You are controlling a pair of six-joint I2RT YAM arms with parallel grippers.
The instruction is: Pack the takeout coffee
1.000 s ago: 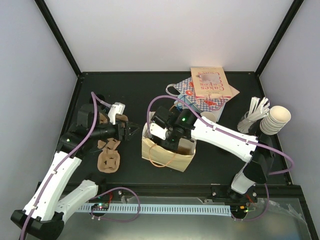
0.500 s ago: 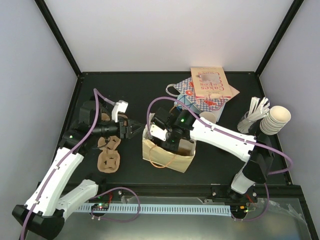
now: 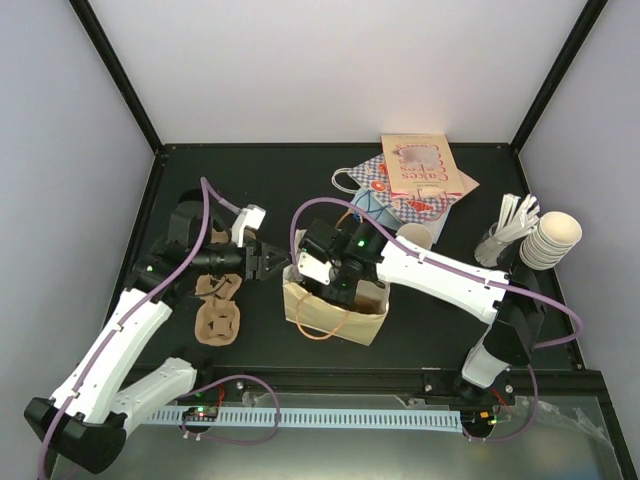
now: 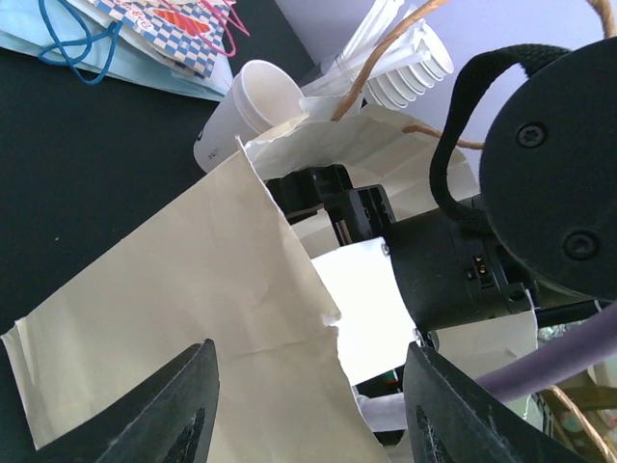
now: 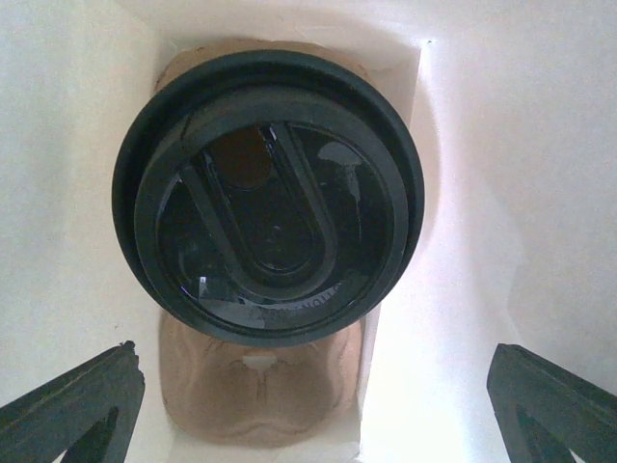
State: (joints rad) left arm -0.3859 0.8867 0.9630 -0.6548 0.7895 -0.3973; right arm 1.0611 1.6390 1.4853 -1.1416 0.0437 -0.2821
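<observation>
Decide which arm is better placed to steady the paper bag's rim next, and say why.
Left, probably. The left pincer sits at the tan paper bag's rim, with paper between its fingers. The right pincer is deep inside the bag, open above the takeout coffee, so it is not free.

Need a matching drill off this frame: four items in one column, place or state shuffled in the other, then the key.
Column one
1. takeout coffee
2. cup carriers
3. stack of lidless cups
4. right gripper

Column two
A. at the right edge of the table
B. open, down inside the paper bag, above the lid
C. on the table, left of the bag
D. black lid on, standing at the bottom of the bag

Pairs: 1-D, 2-C, 3-A, 4-B
</observation>
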